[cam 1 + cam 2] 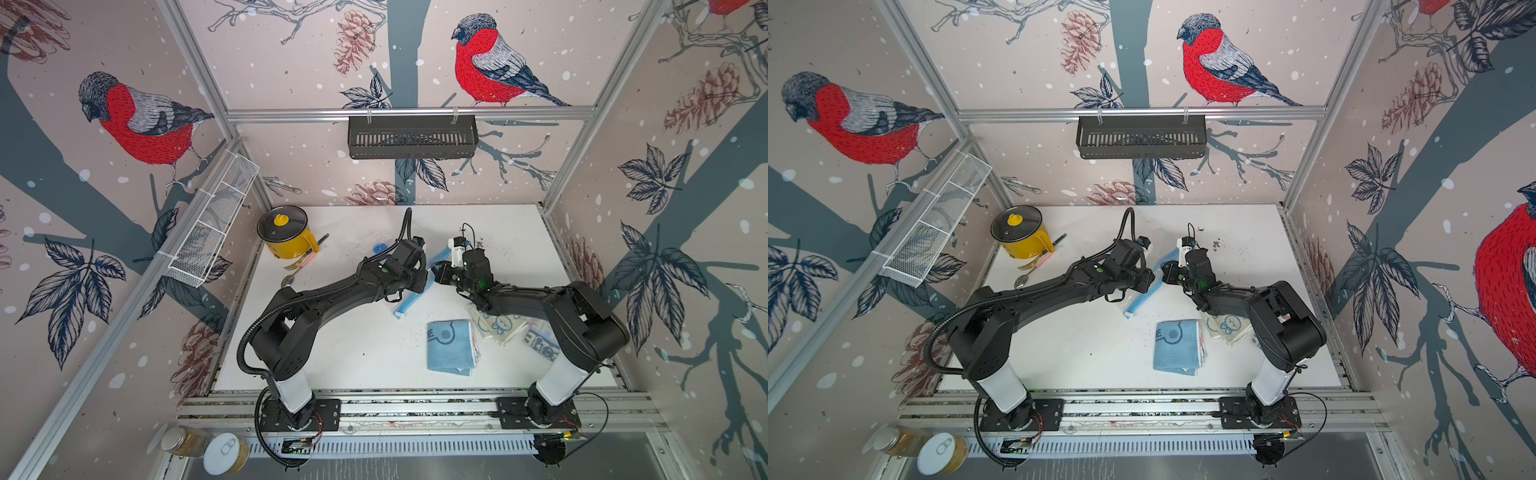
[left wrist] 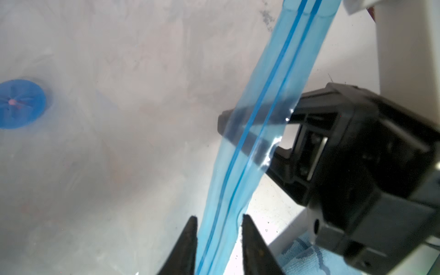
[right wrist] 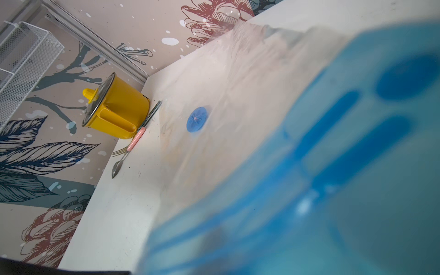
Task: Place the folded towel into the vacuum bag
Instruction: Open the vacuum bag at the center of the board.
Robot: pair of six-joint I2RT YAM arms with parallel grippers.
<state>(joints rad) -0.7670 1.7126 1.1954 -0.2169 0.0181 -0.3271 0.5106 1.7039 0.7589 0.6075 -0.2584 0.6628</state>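
Towel: blue, folded, flat on table, lower right of centre in a top view, not yet in bag. My right hand is clamped on zip strip, holding it up, I judge to open mouth. Left hand is part open, tips astride strip, gripping nothing. Count: one bag, one valve, two more cloths right of towel.

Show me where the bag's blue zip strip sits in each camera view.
Top view: zip strip slants near the picture's centre.
Top view: same slant, same place.
Left wrist: diagonal band, right of centre.
Right wrist: blurred blue mass, lower right.
Shared landmark: round blue valve, seen in a top view and both wrist views.
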